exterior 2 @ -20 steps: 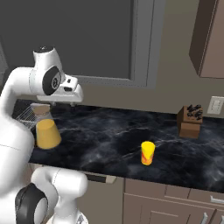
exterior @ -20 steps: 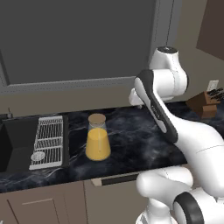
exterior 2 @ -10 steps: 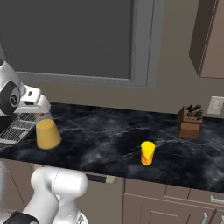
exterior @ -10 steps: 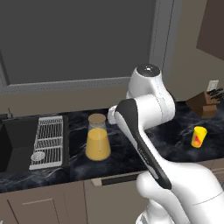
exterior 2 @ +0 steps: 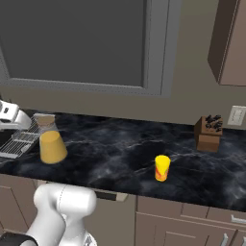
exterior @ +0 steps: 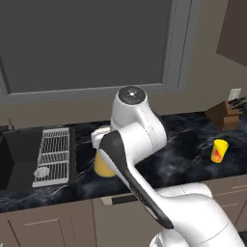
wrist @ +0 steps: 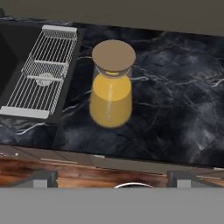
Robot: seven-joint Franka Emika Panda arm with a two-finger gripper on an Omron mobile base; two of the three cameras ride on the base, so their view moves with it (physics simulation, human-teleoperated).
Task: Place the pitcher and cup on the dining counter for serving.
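The pitcher (wrist: 111, 92) is clear glass with orange-yellow liquid and a round tan lid (wrist: 113, 55). It stands upright on the black marble counter with the sink, just right of the drying rack. My gripper (wrist: 112, 179) hovers above and in front of it, open, with its fingertips (wrist: 42, 177) far apart and nothing between them. In the right base view the pitcher (exterior 2: 51, 144) stands free, and in the left base view my arm hides part of the pitcher (exterior: 102, 164). The yellow cup (exterior 2: 162, 167) with a red mark stands far to the right, also seen as the cup (exterior: 219, 150). The dining counter is out of view.
A wire drying rack (wrist: 41, 72) lies over the dark sink (exterior: 14, 159) left of the pitcher. A wooden knife block (exterior 2: 208, 133) stands at the back right by the wall. A large window (exterior 2: 77, 43) runs behind the counter. Bare marble (exterior 2: 115, 149) lies between pitcher and cup.
My arm has swung to the left, and the hand now sits over the pitcher's side of the counter. Pitcher and cup have stayed put.
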